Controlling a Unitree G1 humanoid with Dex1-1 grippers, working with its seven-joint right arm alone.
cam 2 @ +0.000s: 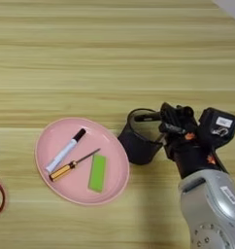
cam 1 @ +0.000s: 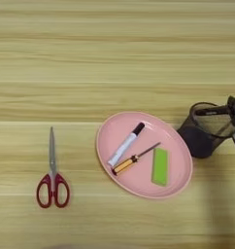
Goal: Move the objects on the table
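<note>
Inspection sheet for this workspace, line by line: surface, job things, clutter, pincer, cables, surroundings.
Surface: wooden table, planks running left to right.
Job's things: black mesh pen cup looks tilted, right of the pink plate; black marker across its mouth.
Clutter: white marker, screwdriver and green block on the plate; red-handled scissors far left.
Grippers: right pincer at the cup's rim by the black marker.
Cables: nothing seen.
Surroundings: pale corner beyond the table.

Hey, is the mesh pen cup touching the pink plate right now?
Cannot tell. In the right eye view the tilted mesh pen cup sits right at the pink plate's right rim, with no visible gap, but neither view plainly shows contact.
</note>
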